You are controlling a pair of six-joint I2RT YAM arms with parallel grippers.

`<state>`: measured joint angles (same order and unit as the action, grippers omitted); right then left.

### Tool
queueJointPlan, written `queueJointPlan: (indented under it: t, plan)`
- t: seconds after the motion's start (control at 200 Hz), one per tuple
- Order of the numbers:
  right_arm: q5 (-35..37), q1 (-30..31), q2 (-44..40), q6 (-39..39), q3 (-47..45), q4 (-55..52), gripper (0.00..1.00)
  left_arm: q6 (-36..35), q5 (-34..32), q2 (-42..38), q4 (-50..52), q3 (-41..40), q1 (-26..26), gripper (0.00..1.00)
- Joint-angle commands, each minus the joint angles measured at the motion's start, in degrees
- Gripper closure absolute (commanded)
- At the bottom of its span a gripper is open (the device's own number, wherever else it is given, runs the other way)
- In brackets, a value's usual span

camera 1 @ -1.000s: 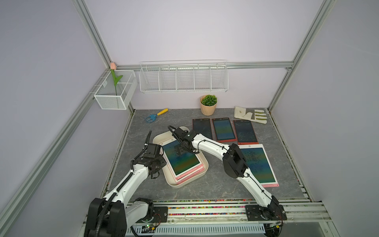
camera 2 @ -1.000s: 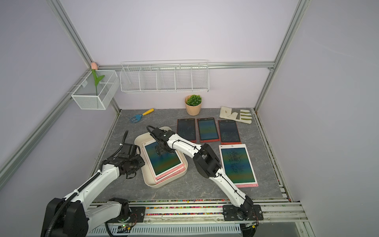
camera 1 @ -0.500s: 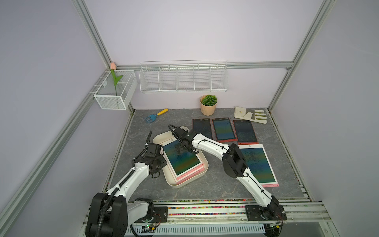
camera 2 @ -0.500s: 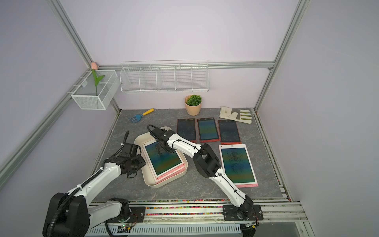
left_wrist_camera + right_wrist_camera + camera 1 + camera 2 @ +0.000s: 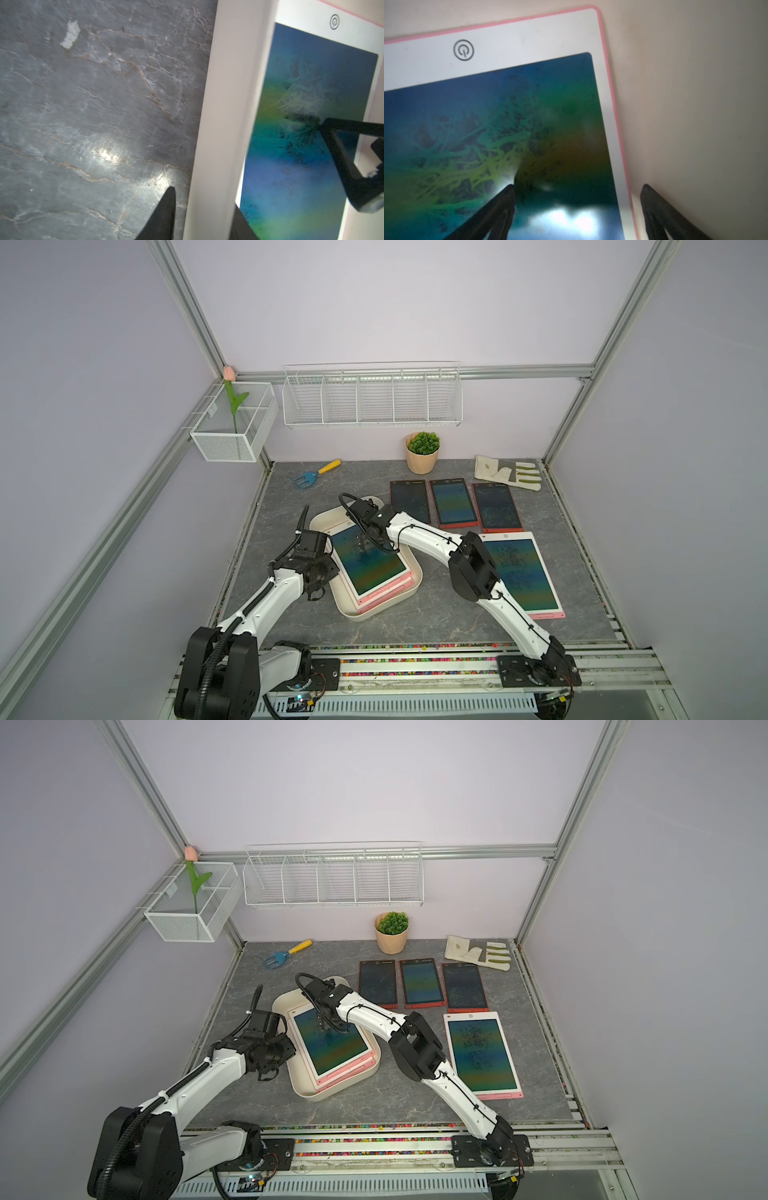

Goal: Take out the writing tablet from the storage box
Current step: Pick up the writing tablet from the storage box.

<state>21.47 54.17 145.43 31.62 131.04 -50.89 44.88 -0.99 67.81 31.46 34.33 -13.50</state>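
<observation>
The cream storage box [image 5: 376,613] [image 5: 335,1092] sits left of centre and holds a stack of pink-edged tablets. The top writing tablet [image 5: 374,572] [image 5: 336,1050] shows a blue-green screen. My right gripper [image 5: 365,541] [image 5: 578,187] is open over that tablet's far end. One of its fingertips [image 5: 508,193] rests on the screen; the other stands between the tablet's edge and the box wall. My left gripper [image 5: 326,572] [image 5: 204,196] is open and straddles the box's left wall [image 5: 224,124]. A narrow gap shows beside the outer finger [image 5: 166,207].
Three small red tablets [image 5: 453,502] lie behind the box, and a large pink tablet [image 5: 519,572] lies to its right. At the back are a potted plant [image 5: 422,452], a glove [image 5: 507,472] and a blue rake [image 5: 316,475]. A wire rack [image 5: 372,398] and mesh basket [image 5: 232,427] hang above.
My left gripper has stayed at the box's left wall and its jaws have narrowed a little. The right gripper has stayed over the top tablet.
</observation>
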Motion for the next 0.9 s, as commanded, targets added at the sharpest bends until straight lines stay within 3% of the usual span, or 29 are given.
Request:
queueJointPlan:
  t: [0.0,0.225,0.415,0.58,0.9]
  plan:
    - [3.6,-0.4,3.7,1.2,0.0,-3.5,0.07,-0.5,0.3,-0.3,-0.4,-0.9,0.3,0.65]
    - [-10.4,-1.6,6.7,1.0,-0.2,-2.6,0.08,-0.5,0.6,-0.2,-0.9,-0.8,0.3,0.65]
    - [-17.1,-1.3,7.4,1.3,-2.0,-0.9,0.06,-0.3,1.3,0.7,-1.5,-0.8,0.3,0.67]
    - [-19.9,-1.2,3.4,1.5,-7.3,2.9,0.05,-0.5,2.4,2.4,-1.7,-0.3,0.3,0.68]
    - [-18.7,-1.2,-4.1,1.1,-13.5,7.0,0.01,-0.7,2.9,3.4,-2.2,0.0,0.3,0.70]
